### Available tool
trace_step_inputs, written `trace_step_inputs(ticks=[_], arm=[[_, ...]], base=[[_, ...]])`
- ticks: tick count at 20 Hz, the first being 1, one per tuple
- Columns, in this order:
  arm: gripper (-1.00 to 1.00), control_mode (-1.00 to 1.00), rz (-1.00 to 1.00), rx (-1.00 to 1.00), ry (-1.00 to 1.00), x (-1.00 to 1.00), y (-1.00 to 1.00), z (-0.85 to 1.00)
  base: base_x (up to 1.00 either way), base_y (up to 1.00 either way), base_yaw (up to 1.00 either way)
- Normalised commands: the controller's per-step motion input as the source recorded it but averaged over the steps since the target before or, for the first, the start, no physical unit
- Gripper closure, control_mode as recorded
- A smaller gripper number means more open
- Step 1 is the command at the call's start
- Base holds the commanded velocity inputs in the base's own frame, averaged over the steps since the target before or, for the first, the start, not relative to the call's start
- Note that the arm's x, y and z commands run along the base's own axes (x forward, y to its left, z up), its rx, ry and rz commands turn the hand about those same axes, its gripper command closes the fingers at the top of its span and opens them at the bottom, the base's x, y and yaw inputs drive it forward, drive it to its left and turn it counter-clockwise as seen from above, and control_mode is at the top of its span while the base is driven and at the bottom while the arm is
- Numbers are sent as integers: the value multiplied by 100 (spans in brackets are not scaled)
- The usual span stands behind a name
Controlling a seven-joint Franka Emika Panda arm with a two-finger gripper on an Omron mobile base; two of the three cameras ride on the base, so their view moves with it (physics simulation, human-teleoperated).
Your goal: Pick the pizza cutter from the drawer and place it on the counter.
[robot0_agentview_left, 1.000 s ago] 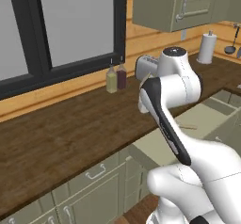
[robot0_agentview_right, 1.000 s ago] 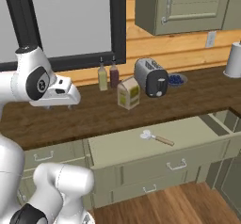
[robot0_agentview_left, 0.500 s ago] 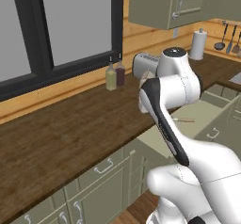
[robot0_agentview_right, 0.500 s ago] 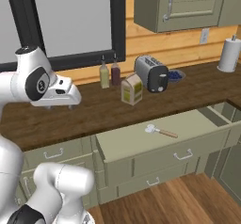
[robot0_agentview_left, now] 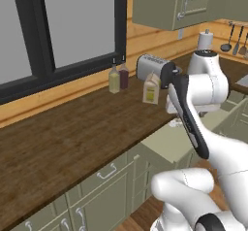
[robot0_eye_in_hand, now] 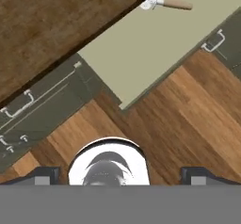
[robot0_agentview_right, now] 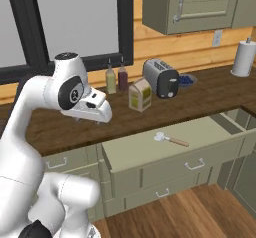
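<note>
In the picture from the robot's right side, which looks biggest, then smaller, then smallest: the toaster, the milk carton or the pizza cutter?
1. Toaster, largest.
2. Milk carton, a bit smaller.
3. Pizza cutter, smallest, though it lies nearer the camera.

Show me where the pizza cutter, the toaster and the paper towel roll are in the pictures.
pizza cutter (robot0_agentview_right: 170, 140): right base view, on its wooden handle near the wheel.
toaster (robot0_agentview_right: 161, 78): right base view, on its silver side.
paper towel roll (robot0_agentview_right: 243, 58): right base view, on its white side.

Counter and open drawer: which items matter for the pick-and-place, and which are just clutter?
Job: pizza cutter, lying in the drawer; counter; gripper.

Lying about: toaster, carton, two bottles, paper towel roll, blue bowl.
</note>
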Motion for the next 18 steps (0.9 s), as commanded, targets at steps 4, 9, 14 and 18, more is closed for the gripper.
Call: trace_step_inputs(ticks=[4,9,14,18], arm=[[-100,-100,-39,12,17,1,-100,-49],[-100,-100,-46,10,9,0,-100,-70],[-100,-100,-38,6,2,60,-100,-31],[-100,-100,-26,4,13,97,-100,-6]], base=[[0,0,0],[0,0,0],[0,0,0],[0,0,0]])
